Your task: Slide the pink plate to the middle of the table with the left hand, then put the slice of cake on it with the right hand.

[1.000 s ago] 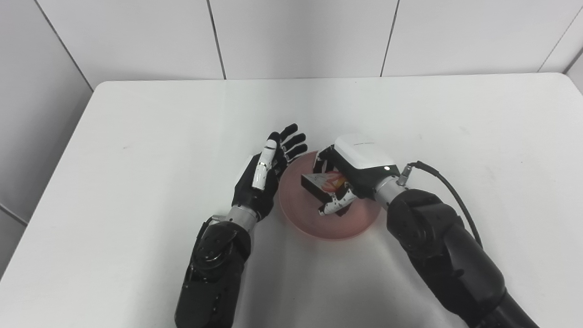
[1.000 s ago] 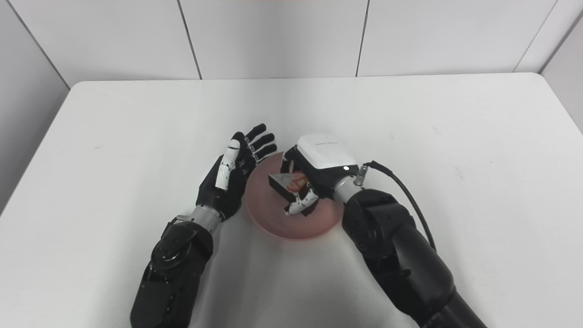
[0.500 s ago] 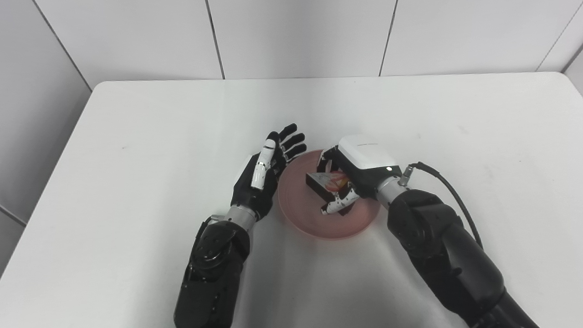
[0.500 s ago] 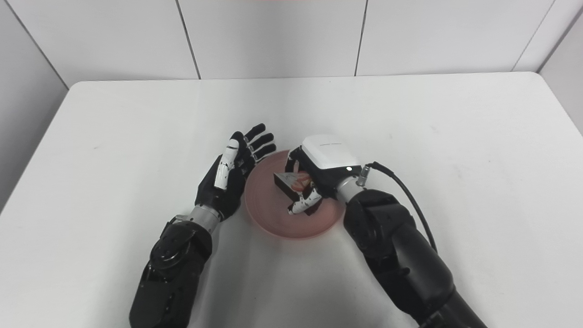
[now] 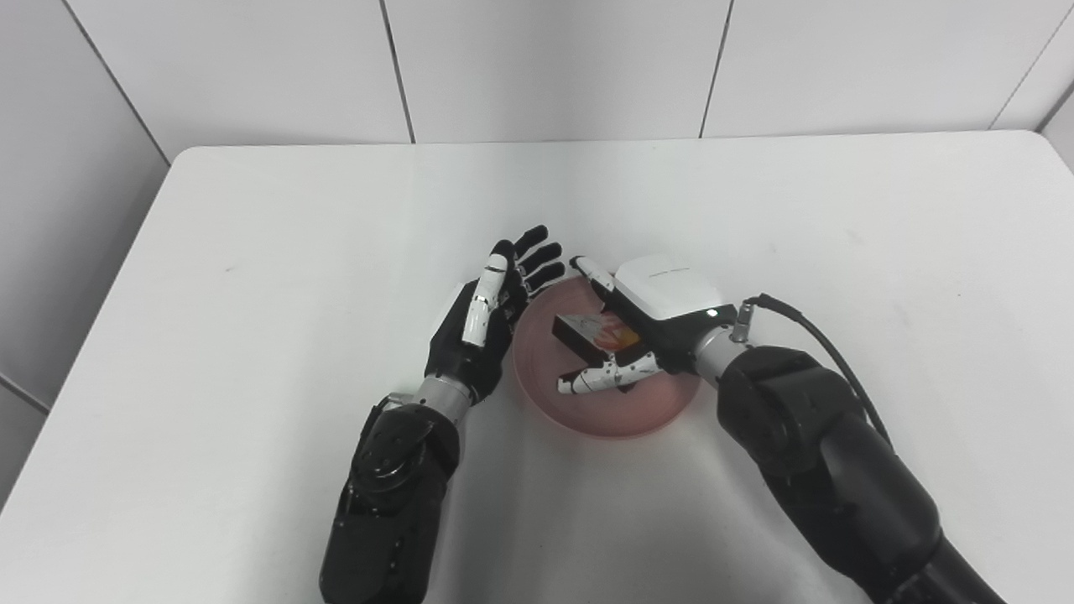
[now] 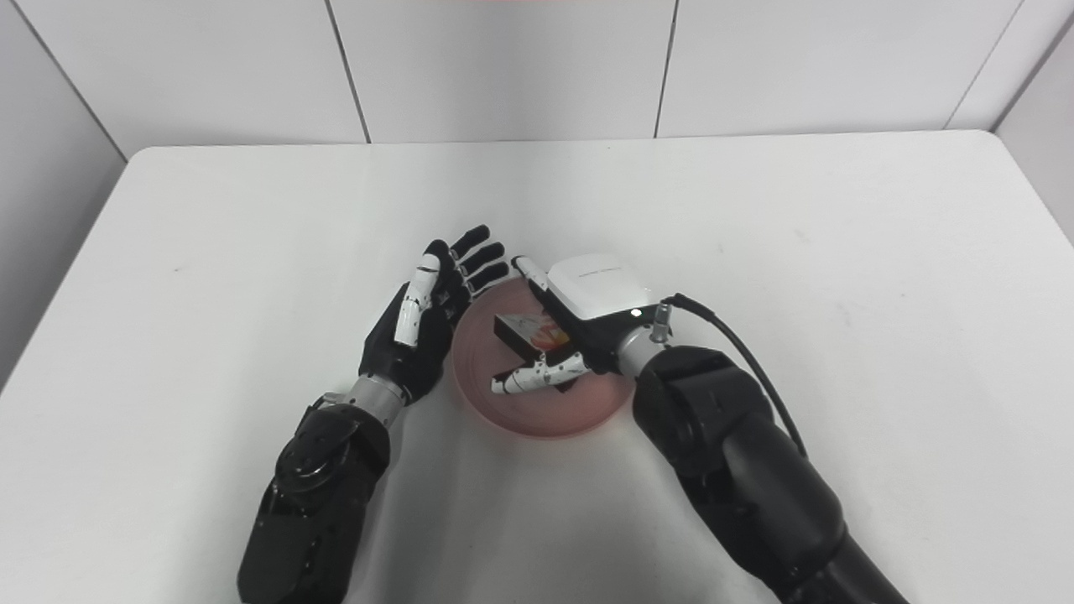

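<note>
The pink plate (image 5: 612, 411) sits near the middle of the white table. A slice of cake (image 5: 587, 331) with a dark side and a white and red top rests on it. My right hand (image 5: 646, 323) is over the plate, its fingers spread apart on either side of the cake, open. My left hand (image 5: 487, 323) stands open with fingers pointing up, right against the plate's left rim. It also shows in the right eye view (image 6: 424, 323).
The white table (image 5: 294, 252) runs to a white panelled wall at the back. A black cable (image 5: 818, 331) loops off my right wrist. Both forearms come in from the bottom edge.
My right hand has opened: its fingers and thumb spread away from the cake, which now lies on the plate. My left hand has stayed in place.
</note>
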{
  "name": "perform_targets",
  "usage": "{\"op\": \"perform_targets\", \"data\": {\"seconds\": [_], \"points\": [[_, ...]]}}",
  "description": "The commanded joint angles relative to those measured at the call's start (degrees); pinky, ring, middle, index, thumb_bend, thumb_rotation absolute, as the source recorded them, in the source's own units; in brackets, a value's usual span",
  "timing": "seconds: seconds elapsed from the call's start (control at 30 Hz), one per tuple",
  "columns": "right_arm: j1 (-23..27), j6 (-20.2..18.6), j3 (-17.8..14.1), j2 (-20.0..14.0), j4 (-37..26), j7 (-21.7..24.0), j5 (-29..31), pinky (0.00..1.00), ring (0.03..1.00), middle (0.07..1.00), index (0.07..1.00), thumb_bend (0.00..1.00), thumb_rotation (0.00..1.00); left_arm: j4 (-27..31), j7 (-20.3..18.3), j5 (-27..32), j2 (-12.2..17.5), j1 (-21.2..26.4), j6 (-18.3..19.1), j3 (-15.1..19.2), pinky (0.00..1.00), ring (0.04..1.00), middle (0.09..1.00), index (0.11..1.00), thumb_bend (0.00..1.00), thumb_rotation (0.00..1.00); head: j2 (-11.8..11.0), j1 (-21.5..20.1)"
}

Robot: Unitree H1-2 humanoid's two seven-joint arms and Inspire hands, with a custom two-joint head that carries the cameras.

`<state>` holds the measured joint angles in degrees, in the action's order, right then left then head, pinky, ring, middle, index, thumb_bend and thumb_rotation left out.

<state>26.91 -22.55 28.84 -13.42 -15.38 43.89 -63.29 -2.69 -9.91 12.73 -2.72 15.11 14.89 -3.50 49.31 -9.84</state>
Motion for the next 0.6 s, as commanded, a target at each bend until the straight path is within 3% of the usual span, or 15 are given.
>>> {"op": "perform_targets", "data": {"seconds": [0.0, 0.2, 0.33, 0.43, 0.57], "points": [[0.16, 0.13, -0.46, -0.37, -0.91, 1.94, 0.74, 0.85, 0.942, 0.995, 1.0, 0.95, 0.99, -1.29, 0.72, -0.42, 0.43, -1.87, 3.8, 0.06, 0.84, 0.874, 0.871, 0.857, 0.42, 1.0, 0.08, 0.06], [-0.37, 1.2, -1.82, -0.51, -3.44, 1.36, 2.39, 0.87, 0.96, 0.998, 1.0, 0.96, 0.98, -0.81, 0.46, -0.25, 0.65, -2.03, 3.93, 0.07, 0.86, 0.88, 0.884, 0.867, 0.42, 1.0, 0.3, 0.09], [-0.84, 2.6, -3.63, -0.35, -5.85, -1.6, 4.68, 0.84, 0.938, 0.981, 1.0, 0.96, 1.0, -0.47, 0.35, -0.09, 0.87, -2.22, 3.99, 0.21, 0.87, 0.881, 0.886, 0.874, 0.43, 1.0, 0.22, -0.11], [-2.01, 3.9, -6.7, 0.83, -7.86, -6.82, 8.55, 0.84, 0.918, 0.96, 1.0, 0.91, 1.0, 0.4, 0.95, 0.65, 0.26, -2.78, 4.37, 1.07, 0.86, 0.879, 0.878, 0.864, 0.42, 1.0, 0.11, -0.06], [-5.66, 5.03, -14.32, 3.75, -10.34, -15.52, 18.26, 0.81, 0.927, 0.995, 1.0, 0.85, 1.0, 1.96, 1.39, -2.53, 1.01, -4.15, 0.98, 0.36, 0.87, 0.879, 0.885, 0.864, 0.44, 1.0, -0.11, -0.4]]}}
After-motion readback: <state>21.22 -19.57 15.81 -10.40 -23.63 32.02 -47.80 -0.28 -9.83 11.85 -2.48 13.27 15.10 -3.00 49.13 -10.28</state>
